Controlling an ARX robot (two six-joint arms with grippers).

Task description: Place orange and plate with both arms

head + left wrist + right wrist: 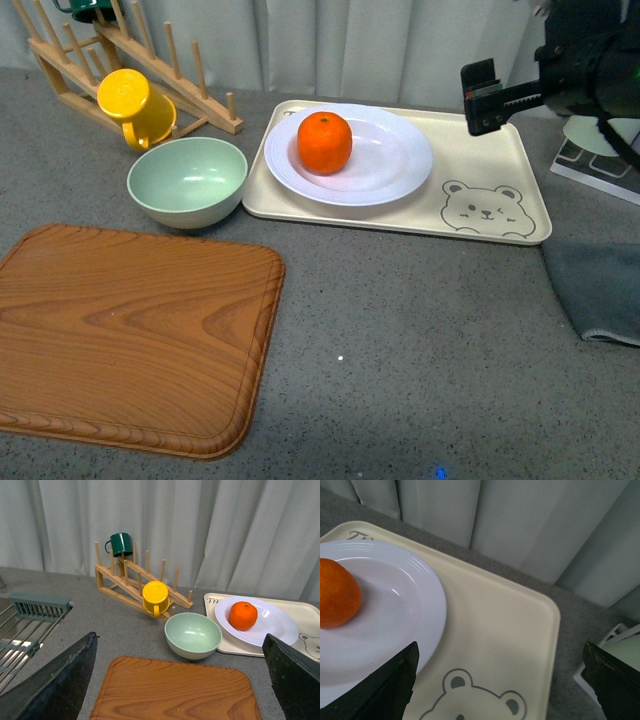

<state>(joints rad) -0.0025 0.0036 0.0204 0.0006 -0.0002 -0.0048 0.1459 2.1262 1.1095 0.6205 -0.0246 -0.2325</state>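
Orange (325, 142) sat in the white plate (400, 160), off-centre toward the bowl side; plate itself rested on the cream bear tray (490, 165), at the end away from the bear print. Pale green bowl (187, 181) just beside the tray's edge, yellow mug (136, 108) leaning on the wooden rack (150, 50) behind it, big wooden cutting board (130, 335) on the near desk (400, 340).

Right gripper (480, 97) hung above the tray's far corner, near the plate rim but apart from it; fingers spread wide, holding nothing. Left gripper (180, 680) out of the front view; wrist view showed both fingers (55, 680) at the frame edges, spread wide, empty, looking over the board toward bowl and plate.

Judged stage: approach, nothing grasped yet.

For the step: 
- lower right fingers onto the free plate rim on the bear side, pinch rim only, keep plate level so orange does not roll
- bring left in over the bowl, not through it
- take orange from above, centred, light squeeze
- risk: plate sliding on tray
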